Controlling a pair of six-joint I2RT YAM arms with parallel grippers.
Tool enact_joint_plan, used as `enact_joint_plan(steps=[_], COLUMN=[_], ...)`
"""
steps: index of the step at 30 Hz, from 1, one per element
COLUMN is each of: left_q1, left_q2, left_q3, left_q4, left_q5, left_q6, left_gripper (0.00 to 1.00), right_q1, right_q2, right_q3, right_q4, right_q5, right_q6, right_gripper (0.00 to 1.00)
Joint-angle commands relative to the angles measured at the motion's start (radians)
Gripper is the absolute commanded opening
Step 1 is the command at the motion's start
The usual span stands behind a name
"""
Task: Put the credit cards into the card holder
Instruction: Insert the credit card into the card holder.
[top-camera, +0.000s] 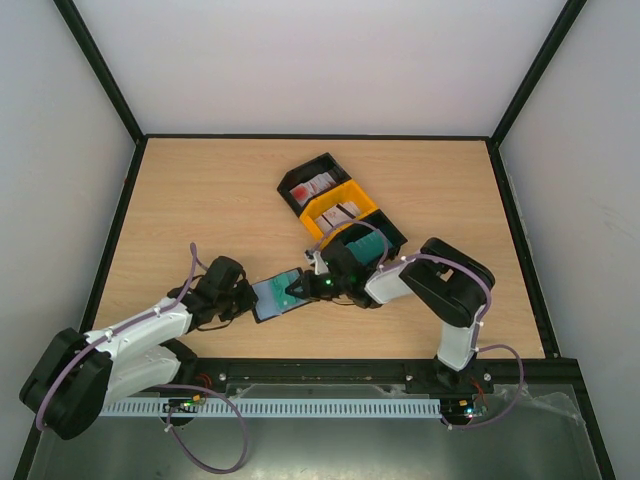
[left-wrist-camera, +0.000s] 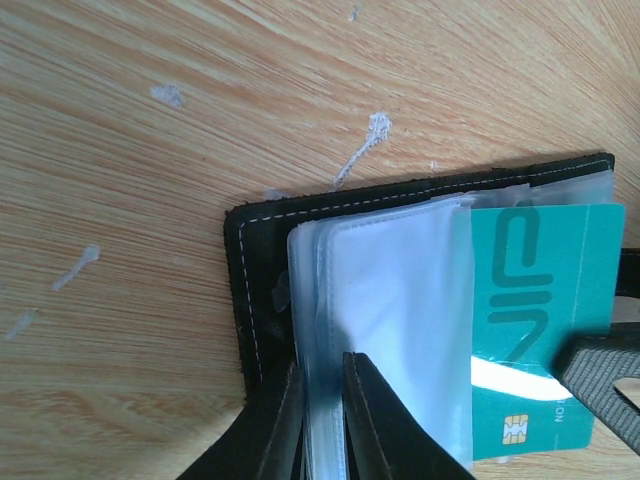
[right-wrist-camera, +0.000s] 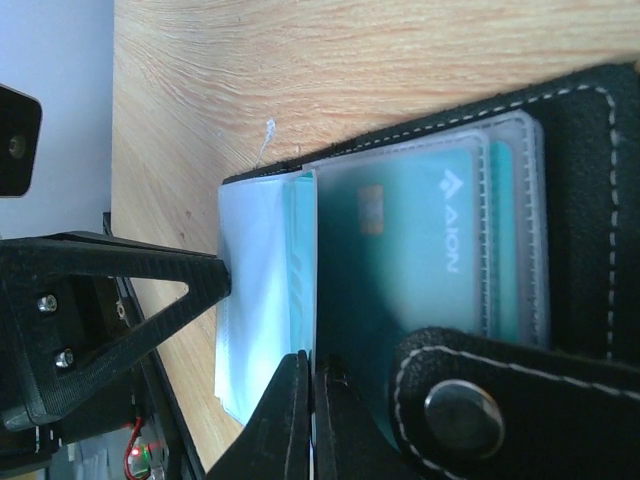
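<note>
While the job is clearly under way, it's nowhere near finished. The card holder (top-camera: 278, 296) is laid open on the table (top-camera: 200, 190) between the two arms, and at least two stowed cards (right-wrist-camera: 420, 250) can be made out inside its clear sleeves (left-wrist-camera: 390, 300). One more teal card (left-wrist-camera: 540, 290) is only partly slid in. As far as can be judged, it's pinched by the right claw (right-wrist-camera: 312, 375), which is narrowed right down on its edge. The left claw (left-wrist-camera: 322, 375) is clamped narrow on a bunch of sleeves, so the holder is kept spread.

Plenty is left though: white-and-red cards (top-camera: 308, 188) in the far black tray (top-camera: 325, 160), pale cards (top-camera: 338, 213) in the yellow tray (top-camera: 352, 190), spare teal cards (top-camera: 368, 245) in the near black tray (top-camera: 395, 232) — none loaded yet.
</note>
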Motion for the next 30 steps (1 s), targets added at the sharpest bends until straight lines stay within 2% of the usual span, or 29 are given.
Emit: enact_joint_plan(steps=[1,14,20,30], left_q1=[0.003,0.003,0.004,0.003], left_q2=[0.008,0.005,-0.004,-0.022], left_q3=[-0.020,-0.021,-0.026,-0.035], left_q4=[0.008,0.014,0.016,0.008], left_q5=[0.022,0.025,0.028,0.028], left_q6=[0.013,0.020,0.018,0.017], left_gripper=[0.15,0.16,0.20,0.20], right_q1=[0.021,0.065,0.071,0.072], right_q2=[0.042,0.084,0.096,0.092], right_q3=[-0.019,0.016,0.043,0.053], right_q4=[0.055,0.044,0.035,0.015], right_q5=[-0.028,-0.023,0.006,0.074], right_q6=[0.063,0.094,0.089,0.085], right_gripper=[0.02,0.02,0.02,0.02])
